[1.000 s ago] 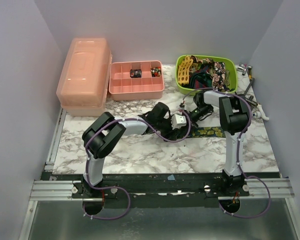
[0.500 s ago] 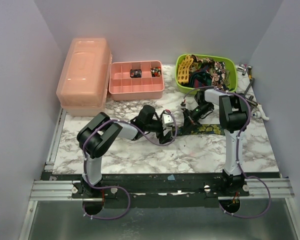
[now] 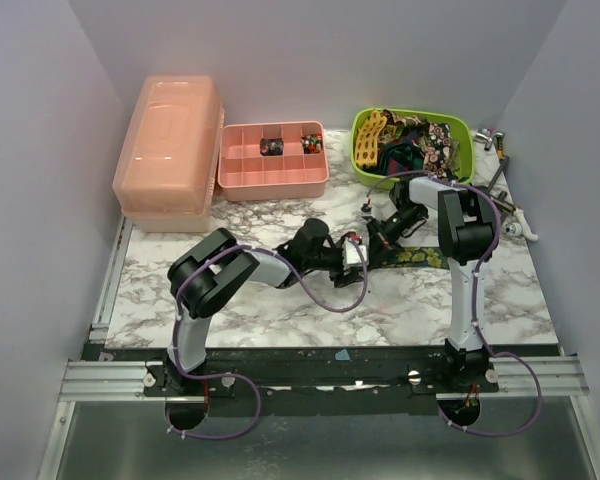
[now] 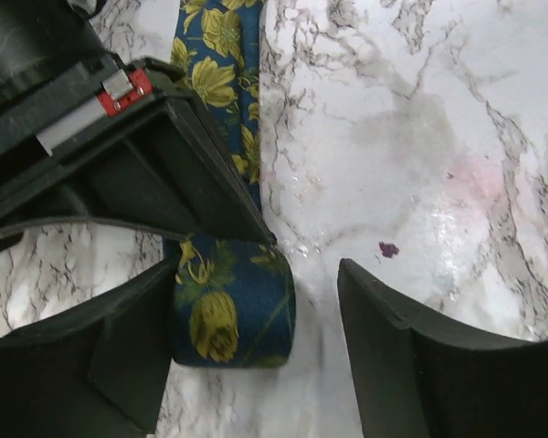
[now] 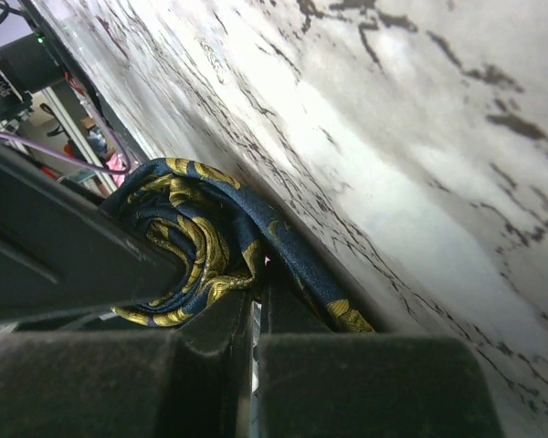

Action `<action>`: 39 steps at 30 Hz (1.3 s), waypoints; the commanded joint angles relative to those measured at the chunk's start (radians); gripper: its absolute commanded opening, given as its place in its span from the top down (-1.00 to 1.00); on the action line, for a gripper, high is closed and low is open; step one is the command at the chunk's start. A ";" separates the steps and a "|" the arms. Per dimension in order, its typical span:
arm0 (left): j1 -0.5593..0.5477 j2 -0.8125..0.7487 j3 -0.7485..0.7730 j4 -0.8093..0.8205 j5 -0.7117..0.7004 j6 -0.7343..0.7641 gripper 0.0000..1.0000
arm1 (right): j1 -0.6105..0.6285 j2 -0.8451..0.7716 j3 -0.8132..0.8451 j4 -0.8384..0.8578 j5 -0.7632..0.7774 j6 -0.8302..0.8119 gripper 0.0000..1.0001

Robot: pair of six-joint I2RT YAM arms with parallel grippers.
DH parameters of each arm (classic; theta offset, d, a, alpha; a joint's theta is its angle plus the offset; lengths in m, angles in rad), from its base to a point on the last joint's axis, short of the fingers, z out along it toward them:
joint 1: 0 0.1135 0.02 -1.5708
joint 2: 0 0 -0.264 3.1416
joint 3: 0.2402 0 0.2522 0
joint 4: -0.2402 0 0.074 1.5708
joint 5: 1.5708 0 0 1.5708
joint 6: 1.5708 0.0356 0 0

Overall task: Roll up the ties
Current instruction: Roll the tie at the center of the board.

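Navy fabric with yellow flowers identifies the working tie (image 4: 233, 315), which lies flat on the marble table (image 3: 280, 300) just in front of the green bin (image 3: 467, 135), its started end folded over into a short, loose coil. The left gripper (image 4: 256, 338) straddles that coil with its fingers well apart; the coil sits against one finger and a gap of bare marble separates it from the other. The right gripper (image 5: 258, 292) has its fingers pressed together and appears to pinch a bunched part of the same tie. For a good roll, judge as follows: centre the coil between the open fingers before closing, grip across the full width, and turn it along the strip while the right gripper keeps the loose length straight and lightly taut. The main risk is an off-centre grip, which would skew the coil or let it spring open. The two grippers work very close together, so collision between them is likely if either advances carelessly, and the purple cable (image 3: 350, 300) hangs near the coil. Further ties (image 3: 420, 140) fill the green bin; a pink compartment tray (image 3: 272, 185) stands left of the bin, with a pink lidded box (image 3: 168, 150) beyond it
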 commanded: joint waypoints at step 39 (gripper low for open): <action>0.047 -0.167 -0.008 -0.436 -0.052 -0.185 0.84 | -0.047 -0.123 -0.209 0.213 0.374 -0.062 0.58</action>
